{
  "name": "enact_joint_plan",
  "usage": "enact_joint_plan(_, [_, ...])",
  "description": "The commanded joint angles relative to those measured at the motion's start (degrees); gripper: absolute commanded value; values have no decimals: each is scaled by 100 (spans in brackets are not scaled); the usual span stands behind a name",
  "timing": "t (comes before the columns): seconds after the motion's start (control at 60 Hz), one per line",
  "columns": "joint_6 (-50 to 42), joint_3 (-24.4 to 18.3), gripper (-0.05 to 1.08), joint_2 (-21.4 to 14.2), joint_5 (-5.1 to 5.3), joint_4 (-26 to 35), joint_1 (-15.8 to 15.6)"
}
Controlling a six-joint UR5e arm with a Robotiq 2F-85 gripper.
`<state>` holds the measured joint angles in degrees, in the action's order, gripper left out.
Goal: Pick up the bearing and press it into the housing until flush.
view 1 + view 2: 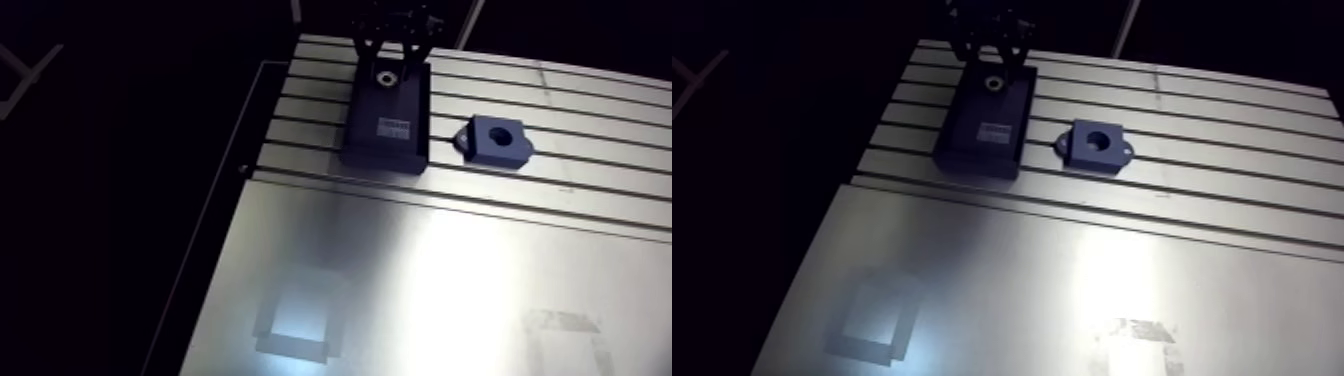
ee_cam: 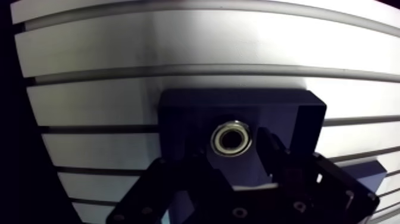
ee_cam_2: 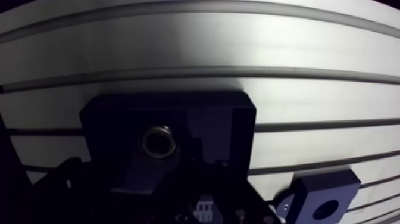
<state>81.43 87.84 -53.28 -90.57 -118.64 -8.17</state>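
Tabletop nearest us is a smooth metal sheet catching pale reflections; farther on it turns into slotted aluminium rails. On those rails we see a dark blue tray, a long rectangle whose length runs across the slots, away from us, with a small pale label near its middle. To its right in the arm view, near but apart from it, lies the housing, a dark blue block with small ears at its sides and its round hole facing up.

At the far end of the tray sits the bearing, a small shiny metal ring in a recess. It lies flat, its axis upright and its bore pointing straight up toward the wrist camera. The tray's raised rim stands around it on the far side.

Over it hangs the gripper. In the wrist view we find its black fingers spread wide, one on each side of the bearing, with a strip of tray floor showing between each finger and the ring; they grip nothing.
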Motion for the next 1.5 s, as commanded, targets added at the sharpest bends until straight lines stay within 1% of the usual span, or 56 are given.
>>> enact_joint_plan(0.017, [0, 1, 46, 16, -39, -6, 0])
enact_joint_plan(0.1, [7, 1, 47, 25, -84, -15, 0])
enact_joint_plan(0.233, [9, 1, 48, 33, -113, -15, 0])
enact_joint_plan(1.5, [53, 1, 53, 26, -114, -15, 0])
